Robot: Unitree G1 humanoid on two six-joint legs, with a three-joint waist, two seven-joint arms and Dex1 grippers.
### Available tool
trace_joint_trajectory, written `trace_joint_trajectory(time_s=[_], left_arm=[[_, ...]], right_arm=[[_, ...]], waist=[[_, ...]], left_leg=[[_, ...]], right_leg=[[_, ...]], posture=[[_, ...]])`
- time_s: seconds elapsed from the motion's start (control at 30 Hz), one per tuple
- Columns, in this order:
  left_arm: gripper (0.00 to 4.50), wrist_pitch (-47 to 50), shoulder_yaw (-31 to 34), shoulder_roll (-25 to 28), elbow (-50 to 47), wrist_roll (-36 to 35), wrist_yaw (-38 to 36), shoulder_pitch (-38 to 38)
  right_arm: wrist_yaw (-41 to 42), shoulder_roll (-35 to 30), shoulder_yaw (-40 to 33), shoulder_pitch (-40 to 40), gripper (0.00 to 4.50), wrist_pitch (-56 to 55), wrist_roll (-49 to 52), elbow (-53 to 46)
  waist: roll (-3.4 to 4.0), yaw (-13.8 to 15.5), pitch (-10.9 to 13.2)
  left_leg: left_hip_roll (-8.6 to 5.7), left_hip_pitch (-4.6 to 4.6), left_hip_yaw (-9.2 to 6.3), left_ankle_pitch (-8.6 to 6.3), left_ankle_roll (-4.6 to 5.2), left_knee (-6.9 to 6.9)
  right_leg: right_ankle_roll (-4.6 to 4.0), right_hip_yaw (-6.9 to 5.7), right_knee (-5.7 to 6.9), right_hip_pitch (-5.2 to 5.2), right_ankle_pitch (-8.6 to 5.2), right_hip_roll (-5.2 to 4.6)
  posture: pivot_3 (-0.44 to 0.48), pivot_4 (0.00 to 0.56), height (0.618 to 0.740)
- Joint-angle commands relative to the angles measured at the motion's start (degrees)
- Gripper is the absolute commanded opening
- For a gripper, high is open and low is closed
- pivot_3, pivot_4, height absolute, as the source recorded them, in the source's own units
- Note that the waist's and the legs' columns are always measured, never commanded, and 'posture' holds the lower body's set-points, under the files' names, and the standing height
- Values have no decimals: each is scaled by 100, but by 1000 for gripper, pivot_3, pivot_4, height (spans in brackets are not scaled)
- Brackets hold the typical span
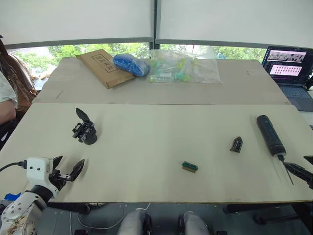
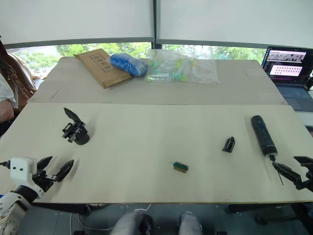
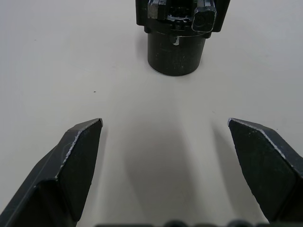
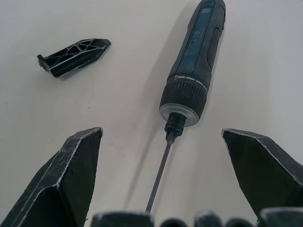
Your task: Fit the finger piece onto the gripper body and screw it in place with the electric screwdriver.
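Left eye view: pale desk (image 1: 161, 142) is spreading below bright windows (image 1: 78, 22). Screwdriver (image 1: 270, 134) is lying right, gripper body (image 1: 85, 131) standing left, finger piece (image 1: 236, 144) lying between. Left gripper (image 1: 67, 168) and right gripper (image 1: 302, 171) are hovering, jaws spread, empty.

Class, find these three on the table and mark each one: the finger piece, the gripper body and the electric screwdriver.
finger piece (image 1: 236, 144), left eye view, middle of the wedge.
gripper body (image 1: 85, 131), left eye view, its linkages above the round base.
electric screwdriver (image 4: 196, 52), right wrist view, middle of the handle.
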Motion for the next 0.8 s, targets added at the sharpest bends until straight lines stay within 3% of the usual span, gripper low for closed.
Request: trace_joint_trajectory(time_s=[0.03, 0.13, 0.37, 0.57, 0.8], left_arm=[[4500, -59, -110, 25, -91, 69, 116, -176], [4500, 109, -368, 27, -51, 174, 335, -588], [4500, 107, -706, 85, 381, 331, 408, -1242], [4500, -121, -895, 84, 1008, 491, 359, -1839], [4500, -428, -1099, 11, 1688, 712, 388, -2331]], right_arm=[[58, -90, 29, -149, 4466, 8, 230, -695], [177, -121, 437, -442, 4466, 494, 889, -2122], [368, -284, 1360, -1117, 4466, 1266, 1830, -3458], [422, -225, 2162, -1886, 4466, 1448, 2137, -3797], [140, 185, 2873, -2636, 4466, 1197, 1818, -3691]], waist=[[0, -1, 0], [7, -17, -3], [-13, 14, -2], [-19, 42, -3], [-32, 33, -5]], left_leg=[[0, 0, 0, 0, 0, 0], [1, 0, 2, 6, -9, 0], [3, -7, -6, 26, 24, -1], [3, -2, -7, 3, -13, 6], [0, -12, -2, 26, 25, 6]], right_leg=[[0, 0, 0, 0, 0, 0], [0, 5, 9, 5, 1, -2], [3, -1, 2, 9, -2, 9], [1, -5, 3, 2, 1, 2], [1, -8, 8, 9, 3, 6]], posture=[[0, 150, 732], [0, 150, 732], [0, 150, 732], [0, 150, 732], [0, 150, 732]])
